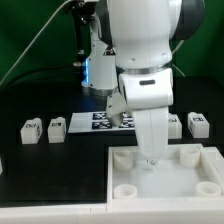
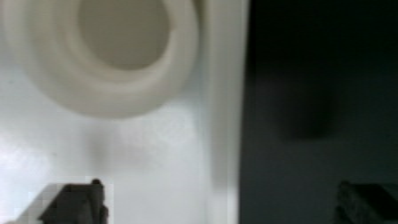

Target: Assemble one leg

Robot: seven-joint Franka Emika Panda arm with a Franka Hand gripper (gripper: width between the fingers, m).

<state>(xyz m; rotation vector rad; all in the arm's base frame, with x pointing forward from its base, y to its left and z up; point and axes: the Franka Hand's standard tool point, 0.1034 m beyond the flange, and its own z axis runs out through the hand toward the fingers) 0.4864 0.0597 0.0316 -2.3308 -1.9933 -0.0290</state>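
Several legs, small white blocks with marker tags, stand on the black table: two at the exterior view's left (image 1: 30, 130) (image 1: 57, 127) and two at its right (image 1: 197, 123) (image 1: 175, 125). My gripper (image 1: 150, 157) points down just above the far edge of the large white square panel (image 1: 165, 190). In the wrist view the gripper (image 2: 222, 205) is open and empty. One dark fingertip (image 2: 75, 200) is over the panel (image 2: 107, 140) near a round corner socket (image 2: 125, 40). The other fingertip (image 2: 368, 202) is over the black table. No leg shows in the wrist view.
The marker board (image 1: 98, 122) lies on the table behind the arm, between the two pairs of legs. The panel has raised round sockets at its corners (image 1: 124, 188) (image 1: 207, 187). Green walls close off the back.
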